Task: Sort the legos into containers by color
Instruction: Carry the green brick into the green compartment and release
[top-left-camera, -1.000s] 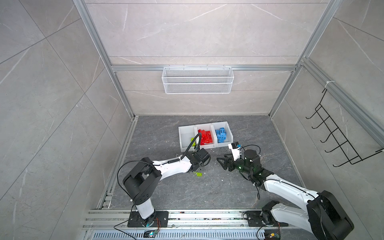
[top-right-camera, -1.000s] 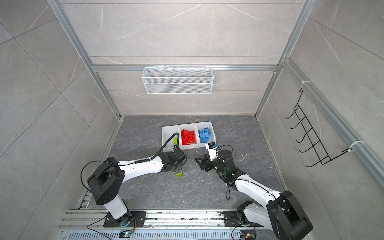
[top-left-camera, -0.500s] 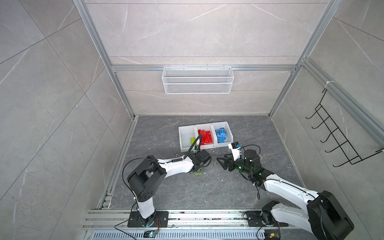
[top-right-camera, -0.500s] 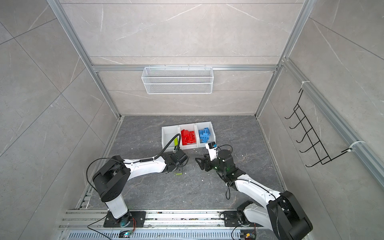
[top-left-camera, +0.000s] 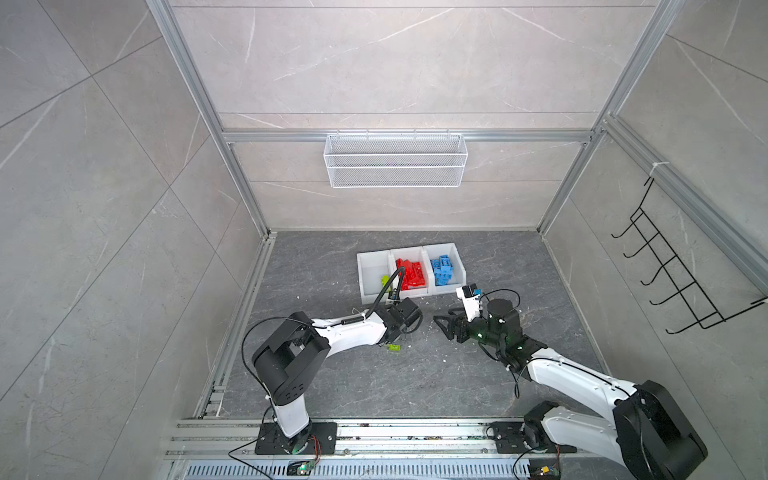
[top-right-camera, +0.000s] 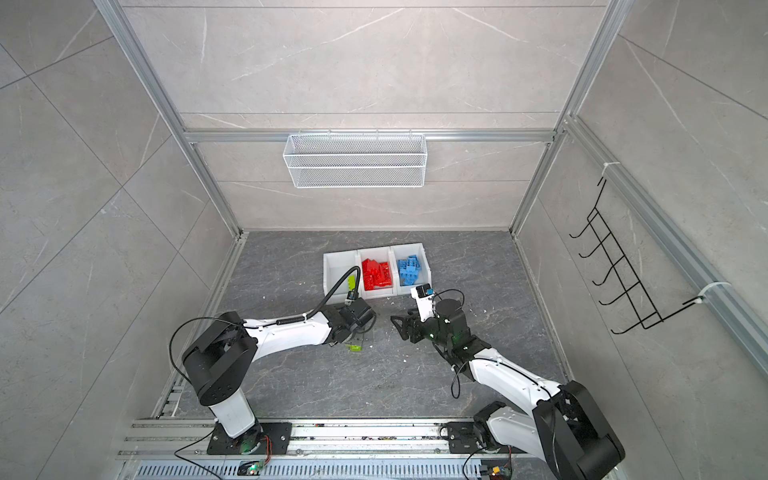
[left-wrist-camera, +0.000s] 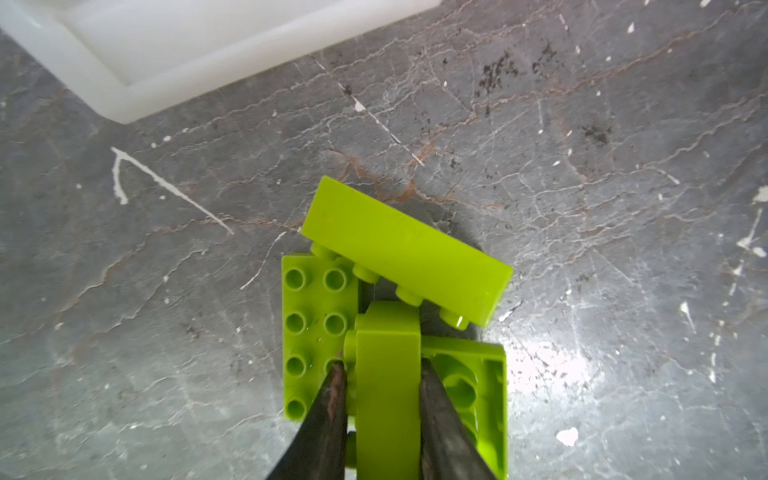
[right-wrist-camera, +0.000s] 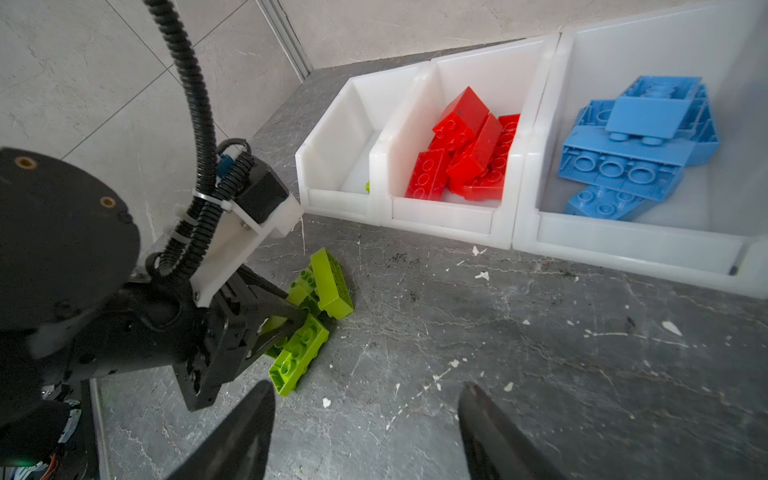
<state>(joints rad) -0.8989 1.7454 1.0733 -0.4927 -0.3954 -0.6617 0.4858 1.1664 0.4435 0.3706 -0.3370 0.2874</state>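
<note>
The legos (right-wrist-camera: 309, 307) left to sort are a small lime green cluster on the surface, just in front of the row of three white bins (right-wrist-camera: 449, 216).

Start from that row. One end bin holds the blue bricks (right-wrist-camera: 631, 162) and the middle bin holds the red bricks (right-wrist-camera: 465, 153). The end bin (top-left-camera: 371, 266) on your left arm's side holds only one lime green brick (top-left-camera: 385, 279), so that is your target.

The right fingers (right-wrist-camera: 249, 428) stand wide apart with nothing between them, hovering over the surface in front of the blue end of the row. Leave them there, clear of your path.

In the cluster, a long brick (left-wrist-camera: 405, 257) lies on its side nearest the row. A flat studs-up brick (left-wrist-camera: 318, 332) and an upturned brick (left-wrist-camera: 469, 382), hollow side showing, lie in front of it. Between those two stands the brick on edge (left-wrist-camera: 386, 374), and your left fingers (left-wrist-camera: 332, 399) are clamped on its two broad faces.

Lift straight up before you swing toward the row. The neighbours lie tight against the held brick, and I cannot tell whether the long brick's studs touch it, so a sideways pull would likely drag them along. Clear the low front lip of the end bin, go in low, then let go.
</note>
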